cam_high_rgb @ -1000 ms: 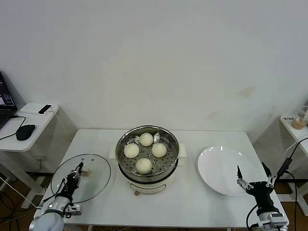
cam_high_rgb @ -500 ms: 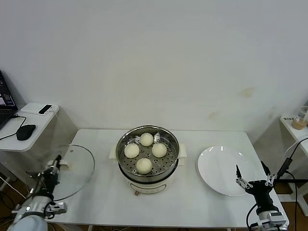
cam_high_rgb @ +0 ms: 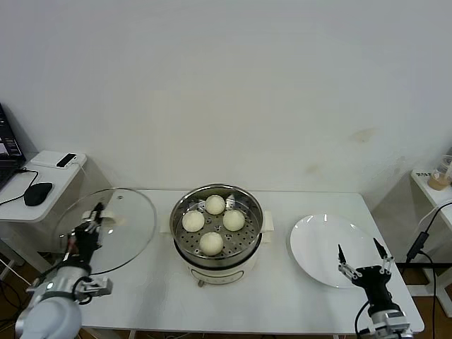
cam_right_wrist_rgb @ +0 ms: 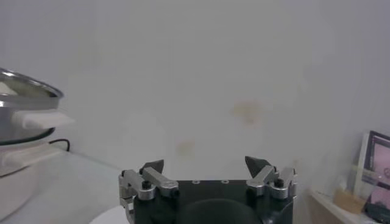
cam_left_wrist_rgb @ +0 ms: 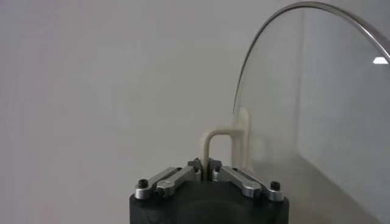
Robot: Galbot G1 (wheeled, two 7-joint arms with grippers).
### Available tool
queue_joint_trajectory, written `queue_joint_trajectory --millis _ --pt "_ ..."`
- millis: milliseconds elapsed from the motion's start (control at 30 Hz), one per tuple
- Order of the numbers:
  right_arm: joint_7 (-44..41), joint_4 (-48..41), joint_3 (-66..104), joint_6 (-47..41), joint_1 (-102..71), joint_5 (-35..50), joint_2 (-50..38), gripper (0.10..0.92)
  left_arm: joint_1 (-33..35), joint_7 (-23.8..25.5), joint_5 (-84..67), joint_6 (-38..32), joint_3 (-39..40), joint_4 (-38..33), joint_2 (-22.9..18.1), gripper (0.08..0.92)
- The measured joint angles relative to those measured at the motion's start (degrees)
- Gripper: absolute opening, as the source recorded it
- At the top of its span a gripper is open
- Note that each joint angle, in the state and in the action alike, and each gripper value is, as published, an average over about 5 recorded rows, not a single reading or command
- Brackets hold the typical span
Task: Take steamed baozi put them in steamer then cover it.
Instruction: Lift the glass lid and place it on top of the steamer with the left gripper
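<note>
1. Head view is showing you the left gripper (cam_high_rgb: 92, 224) holding the cover (cam_high_rgb: 107, 230) up off the bench (cam_high_rgb: 282, 296), tilted, at the bench's left end beside the steamer (cam_high_rgb: 217, 233)
2. Your left wrist view is showing the fingers (cam_left_wrist_rgb: 183, 176) pinching shut on the cover's cream-white handle (cam_left_wrist_rgb: 225, 143), with the glass (cam_left_wrist_rgb: 317, 109) standing on edge past them
3. You are seeing four steamed baozi (cam_high_rgb: 214, 223) sitting on the perforated tray inside the steamer, which is standing uncovered at the middle of the bench
4. Your right gripper (cam_high_rgb: 361, 260) is hanging at the near edge of the white plate (cam_high_rgb: 321, 244), to the right of the steamer
5. Your right wrist view is showing its fingers (cam_right_wrist_rgb: 152, 167) standing wide apart and gripping nothing, with the steamer's rim (cam_right_wrist_rgb: 30, 91) off to one side
</note>
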Motion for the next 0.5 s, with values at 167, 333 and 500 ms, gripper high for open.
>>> queue_joint_trajectory --millis 167,333,500 --pt "-0.4 -0.1 -0.8 -0.3 0.5 -1.6 0.8 0.823 -4.3 1.3 -0.8 3.2 6.7 -1.9 2.0 0.13" --pt "-0.6 -0.9 -1.6 -0.3 0.8 -3.7 1.6 0.823 -8.9 4.1 -0.3 7.1 13.0 -3.3 2.4 0.13" --pt "-0.6 -1.9 -2.6 -0.5 1.4 -5.9 2.4 0.823 -12.9 7.8 2.2 10.7 18.3 -3.6 1.3 0.13"
